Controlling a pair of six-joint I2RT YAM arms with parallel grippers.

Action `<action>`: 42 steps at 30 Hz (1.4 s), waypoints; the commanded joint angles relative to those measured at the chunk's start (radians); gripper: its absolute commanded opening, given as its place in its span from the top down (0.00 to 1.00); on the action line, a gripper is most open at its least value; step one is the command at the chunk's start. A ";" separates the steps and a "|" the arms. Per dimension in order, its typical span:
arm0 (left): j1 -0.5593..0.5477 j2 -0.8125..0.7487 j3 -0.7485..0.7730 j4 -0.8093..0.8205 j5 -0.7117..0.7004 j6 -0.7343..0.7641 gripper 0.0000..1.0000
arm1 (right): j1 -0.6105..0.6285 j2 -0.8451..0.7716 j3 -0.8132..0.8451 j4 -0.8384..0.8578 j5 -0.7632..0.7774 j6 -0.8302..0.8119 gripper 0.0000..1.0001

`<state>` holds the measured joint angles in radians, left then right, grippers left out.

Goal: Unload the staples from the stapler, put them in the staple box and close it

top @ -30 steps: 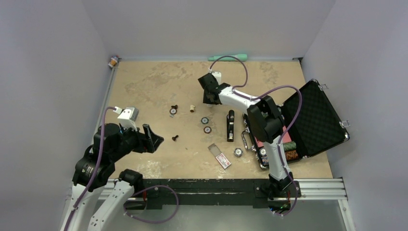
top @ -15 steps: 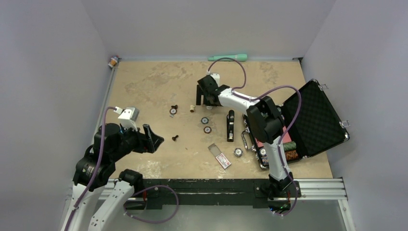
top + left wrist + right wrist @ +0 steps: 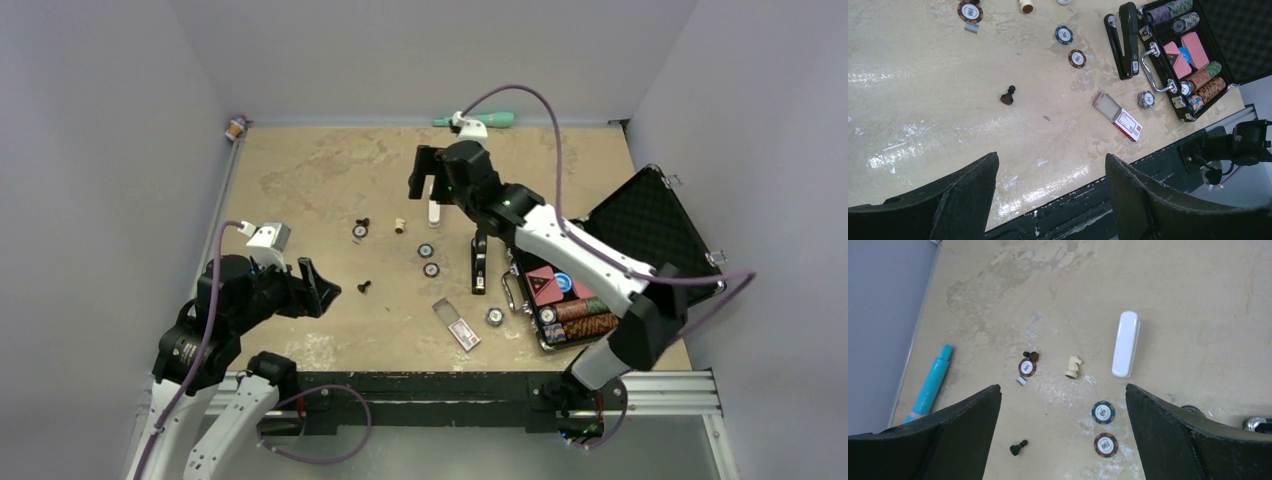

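The stapler (image 3: 480, 270) is slim and black and lies flat on the table beside the open case; the left wrist view has the stapler (image 3: 1124, 40) at its top. My right gripper (image 3: 430, 180) hangs open above the back middle of the table, left of and behind the stapler. A white oblong bar (image 3: 1125, 343) lies free below it, and the right gripper (image 3: 1063, 387) has nothing between its fingers. My left gripper (image 3: 315, 288) is open and empty at the near left, far from the stapler, and in its own view the left gripper (image 3: 1050, 157) is over the table's front edge.
An open black case (image 3: 650, 235) with chips and cards stands right of the stapler. A small staple box (image 3: 460, 328), several poker chips (image 3: 425, 250), a black pawn (image 3: 365, 287) and a pale knight (image 3: 399, 225) are scattered mid-table. A teal marker (image 3: 930, 385) lies by the back wall.
My right gripper has opened wide. Its arm has swung its elbow out to the right and the wrist has lifted. The white bar now lies uncovered on the table. The left arm is unchanged.
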<state>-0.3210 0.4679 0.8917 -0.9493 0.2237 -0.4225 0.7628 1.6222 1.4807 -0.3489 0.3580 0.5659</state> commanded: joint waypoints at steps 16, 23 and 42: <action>0.008 0.020 0.003 0.019 -0.035 0.013 0.19 | -0.009 -0.476 -0.608 0.026 0.165 0.230 0.02; 0.008 0.020 0.003 0.019 -0.042 0.010 0.20 | -0.008 -0.460 -0.673 0.048 0.125 0.268 0.01; 0.012 0.013 0.005 0.017 -0.044 0.013 0.00 | 0.001 -0.146 -0.633 0.071 0.135 0.270 0.02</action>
<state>-0.3206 0.4824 0.8917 -0.9516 0.1848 -0.4244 0.7593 1.4544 0.7998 -0.3138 0.4755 0.8219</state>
